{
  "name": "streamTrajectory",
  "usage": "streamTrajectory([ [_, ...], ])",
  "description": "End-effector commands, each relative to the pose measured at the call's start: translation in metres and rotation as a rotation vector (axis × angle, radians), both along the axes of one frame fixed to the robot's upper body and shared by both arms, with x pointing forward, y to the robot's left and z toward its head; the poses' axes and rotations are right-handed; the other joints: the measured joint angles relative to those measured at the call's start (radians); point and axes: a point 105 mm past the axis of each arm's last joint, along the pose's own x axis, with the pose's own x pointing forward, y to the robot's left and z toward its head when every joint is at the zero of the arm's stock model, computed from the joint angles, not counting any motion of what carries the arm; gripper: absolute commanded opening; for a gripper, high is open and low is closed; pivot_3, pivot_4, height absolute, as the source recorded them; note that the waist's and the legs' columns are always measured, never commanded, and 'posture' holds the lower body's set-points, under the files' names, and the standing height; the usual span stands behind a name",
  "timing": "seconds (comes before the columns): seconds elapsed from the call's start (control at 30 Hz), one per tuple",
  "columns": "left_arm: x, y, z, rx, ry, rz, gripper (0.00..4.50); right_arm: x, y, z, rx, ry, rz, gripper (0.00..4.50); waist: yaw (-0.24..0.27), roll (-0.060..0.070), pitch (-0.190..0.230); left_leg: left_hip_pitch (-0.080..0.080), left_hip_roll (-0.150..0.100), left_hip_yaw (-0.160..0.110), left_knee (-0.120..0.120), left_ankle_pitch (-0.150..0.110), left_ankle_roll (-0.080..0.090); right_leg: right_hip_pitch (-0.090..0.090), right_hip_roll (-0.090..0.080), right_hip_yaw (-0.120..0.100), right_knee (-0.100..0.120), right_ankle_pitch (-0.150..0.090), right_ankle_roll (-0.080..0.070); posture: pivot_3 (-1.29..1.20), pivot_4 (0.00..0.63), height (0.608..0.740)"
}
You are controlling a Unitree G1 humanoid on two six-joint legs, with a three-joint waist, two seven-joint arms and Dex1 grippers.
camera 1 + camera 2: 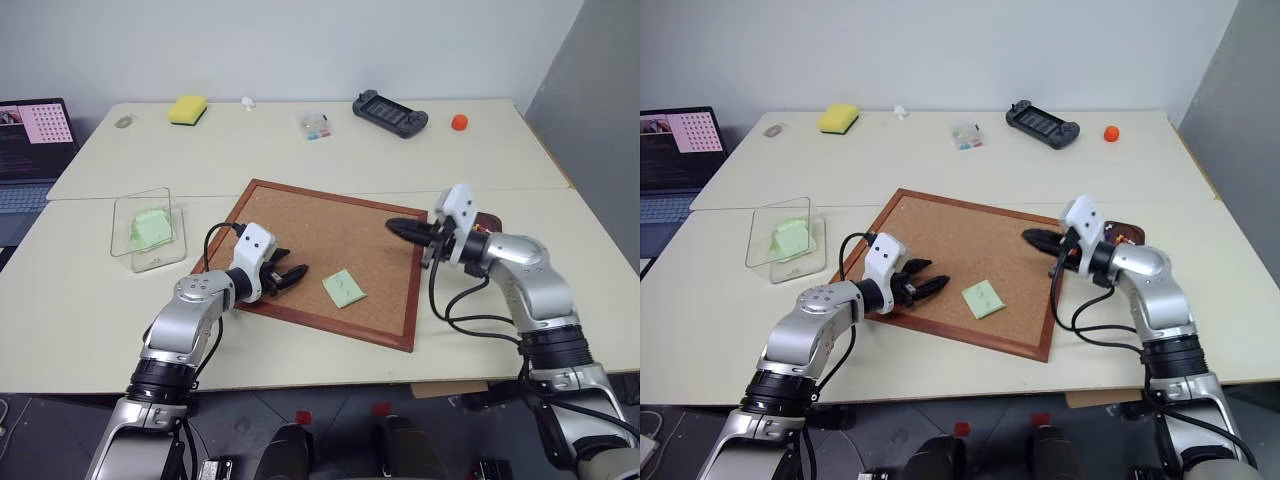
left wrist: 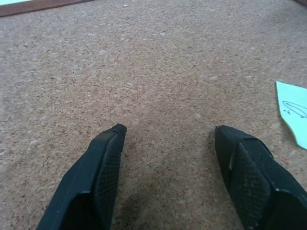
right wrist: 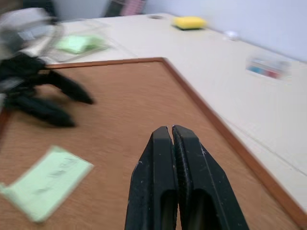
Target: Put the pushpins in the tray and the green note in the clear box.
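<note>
Green note on corkboard, left hand nearer.
Left hand (image 1: 290, 277) spread, empty; green note (image 1: 343, 288) lies just right of it, lower centre frame.

I'm seeing the tray (image 1: 1129, 233) mostly hiding behind my right gripper (image 1: 1032, 238) and wrist, so I can't tell what is lying in it beyond a few coloured specks. The right wrist view is smearing with blur, leaving the left gripper (image 3: 72, 108) and the green note (image 3: 45, 181) ahead of my right fingers as soft shapes. Beside my left fingers (image 2: 103, 163), the note's marks are getting cut off by the picture's edge.
</note>
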Motion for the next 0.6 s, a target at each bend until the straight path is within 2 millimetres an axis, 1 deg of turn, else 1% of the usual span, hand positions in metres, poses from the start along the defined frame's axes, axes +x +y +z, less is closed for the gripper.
streamTrajectory([
  [0.03, -0.001, 0.009, -0.018, 0.064, 0.043, 0.03, 3.16, 0.024, -0.052, 0.008, 0.015, 0.009, -0.273, 0.0, 0.001, 0.0, 0.0, 0.0, 0.0, 0.0, 0.0, 0.0, 0.0, 0.0, 0.0, 0.0, 0.0, 0.0, 0.0, 0.0, 0.15, 0.74],
  [0.17, -0.002, 0.006, -0.023, 0.068, 0.053, 0.02, 3.16, 0.037, -0.089, 0.004, 0.037, 0.042, -0.455, 0.0, 0.002, 0.0, 0.0, 0.0, 0.0, 0.002, 0.0, 0.0, 0.0, 0.0, 0.002, 0.0, 0.0, 0.0, 0.0, 0.0, 0.15, 0.74],
  [0.27, -0.002, 0.004, -0.024, 0.069, 0.056, 0.016, 3.16, 0.042, -0.105, -0.001, 0.03, 0.065, -0.535, 0.0, 0.002, 0.0, 0.0, 0.0, 0.0, 0.007, 0.0, 0.001, 0.0, 0.0, 0.001, 0.001, 0.001, 0.0, 0.0, 0.0, 0.15, 0.74],
  [0.6, -0.003, 0.001, -0.025, 0.062, 0.068, 0.005, 3.16, 0.054, -0.122, -0.017, 0.057, 0.128, -0.639, 0.0, 0.004, 0.0, 0.0, 0.0, 0.0, 0.01, 0.0, 0.001, 0.001, 0.0, 0.001, 0.002, 0.001, 0.0, 0.0, 0.0, 0.15, 0.74],
])
